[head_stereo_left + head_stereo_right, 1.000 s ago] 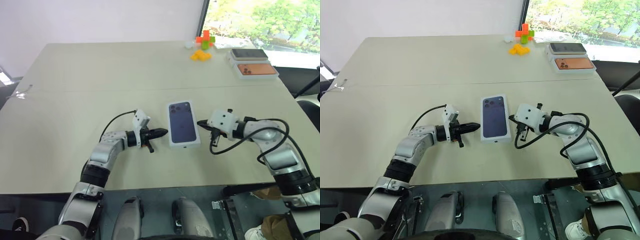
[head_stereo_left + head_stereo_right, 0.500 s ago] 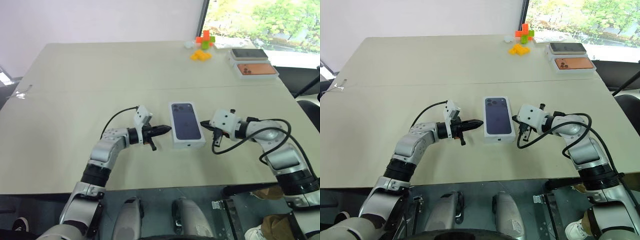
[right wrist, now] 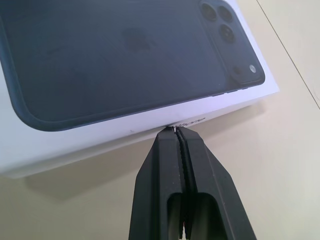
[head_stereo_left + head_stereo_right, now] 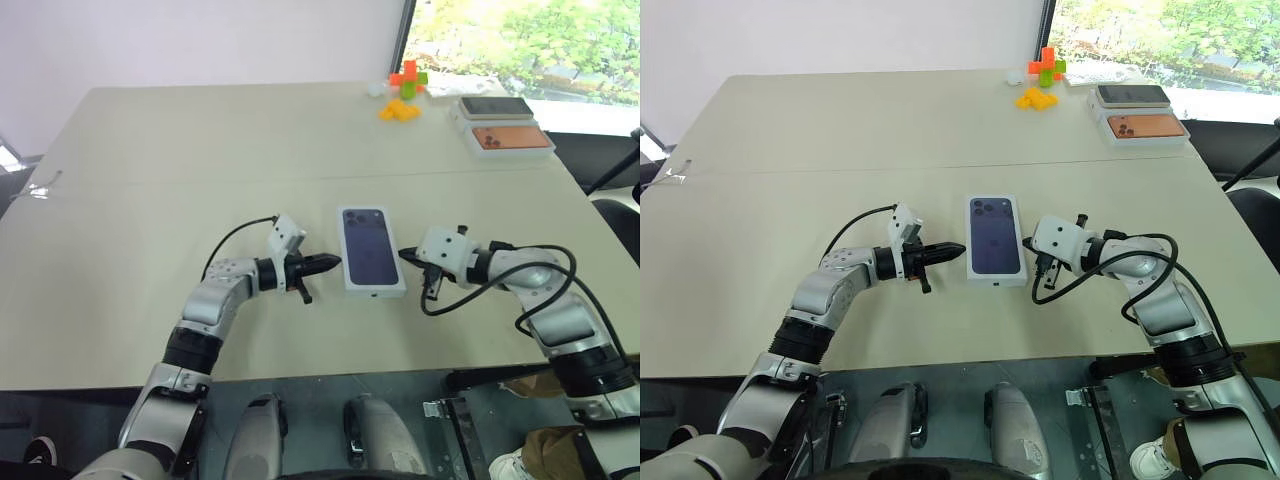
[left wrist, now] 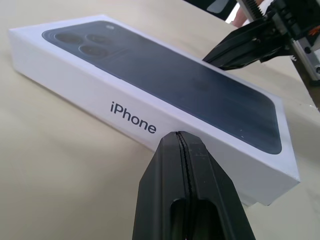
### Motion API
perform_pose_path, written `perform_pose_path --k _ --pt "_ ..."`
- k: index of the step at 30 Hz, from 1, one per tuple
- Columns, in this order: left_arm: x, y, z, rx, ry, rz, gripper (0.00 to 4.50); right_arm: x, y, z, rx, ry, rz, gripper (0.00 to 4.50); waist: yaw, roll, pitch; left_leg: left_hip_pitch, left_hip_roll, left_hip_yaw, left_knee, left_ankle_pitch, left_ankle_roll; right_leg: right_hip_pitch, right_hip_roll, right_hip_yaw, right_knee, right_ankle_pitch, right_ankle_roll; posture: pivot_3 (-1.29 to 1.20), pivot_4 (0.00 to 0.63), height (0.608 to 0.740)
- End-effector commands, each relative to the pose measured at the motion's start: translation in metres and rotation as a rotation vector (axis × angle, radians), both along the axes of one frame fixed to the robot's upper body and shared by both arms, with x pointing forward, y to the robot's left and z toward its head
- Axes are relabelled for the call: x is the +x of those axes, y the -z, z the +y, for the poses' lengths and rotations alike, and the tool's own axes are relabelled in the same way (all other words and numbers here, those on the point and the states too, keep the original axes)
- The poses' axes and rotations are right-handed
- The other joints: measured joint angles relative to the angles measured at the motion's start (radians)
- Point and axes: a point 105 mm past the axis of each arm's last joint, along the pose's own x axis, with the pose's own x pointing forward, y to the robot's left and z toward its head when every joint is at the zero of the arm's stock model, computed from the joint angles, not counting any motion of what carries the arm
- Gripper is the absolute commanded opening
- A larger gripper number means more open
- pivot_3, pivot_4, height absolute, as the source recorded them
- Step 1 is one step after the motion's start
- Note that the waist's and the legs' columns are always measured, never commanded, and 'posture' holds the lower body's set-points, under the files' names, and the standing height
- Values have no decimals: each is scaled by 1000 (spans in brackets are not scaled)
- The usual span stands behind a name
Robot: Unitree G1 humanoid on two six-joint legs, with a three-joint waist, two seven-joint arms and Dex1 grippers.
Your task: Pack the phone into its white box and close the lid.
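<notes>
Lid (image 4: 371,250) seated on the white box, mid-table (image 4: 150,150) | left hand (image 4: 325,264) and right hand (image 4: 405,253) pressed together, flanking its long sides | we judge packing essentially complete.

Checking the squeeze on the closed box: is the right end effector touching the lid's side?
Touching. In the right wrist view the shut right end effector has its tip pressed against the white side wall of the lid, no gap visible.
</notes>
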Motion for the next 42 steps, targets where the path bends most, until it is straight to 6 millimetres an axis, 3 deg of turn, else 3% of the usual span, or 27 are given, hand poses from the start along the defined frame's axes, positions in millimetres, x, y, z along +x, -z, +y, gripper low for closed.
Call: perform_pose_path --k 1,7,11,17,23,28,32,35,42 --pt "1 -4 -3 -5 1 -26 0 -3 -13 16 19 -64 -55 64 -1 0 0 0 0 0 0 0 0 0 0 0 0 0 0 0 150 739" --pt "0 -21 -2 -48 10 -46 0 -4 -17 2 -9 -47 -47 64 1 0 0 0 0 0 0 0 0 0 0 0 0 0 0 0 150 739" --pt "2 -48 2 -98 14 -86 0 -1 -40 -9 3 -37 -72 64 2 0 0 -1 0 0 0 0 0 0 0 0 0 0 0 0 150 739" --pt "11 -73 -10 -179 10 -104 0 0 -63 14 202 -63 -75 64 0 0 0 0 0 0 0 0 0 0 0 0 0 0 0 0 150 739" --pt "4 -45 -40 -148 40 -49 0 -7 -30 42 190 -93 -33 64 3 0 0 -2 0 0 -1 0 0 -1 0 0 0 -1 2 0 150 739" --pt "-1 -9 -36 -33 35 -40 0 -15 -4 43 167 -70 10 64 -1 0 0 -2 0 0 -1 0 0 -2 0 0 0 0 1 0 150 739" --pt "-2 9 -28 17 17 -18 0 -18 15 32 70 -58 9 64 1 0 -1 3 0 0 -1 0 0 2 1 1 0 0 -1 0 150 739" --pt "-1 6 -27 2 12 -25 0 -18 12 33 88 -57 8 64 0 -1 -1 6 0 1 -1 0 0 5 0 1 0 -1 -3 0 150 739" --pt "13 -25 -22 -78 -29 -20 0 -4 -22 33 220 -14 -17 64 -1 -1 0 11 0 1 -1 0 0 9 0 2 0 -2 -5 0 150 739"
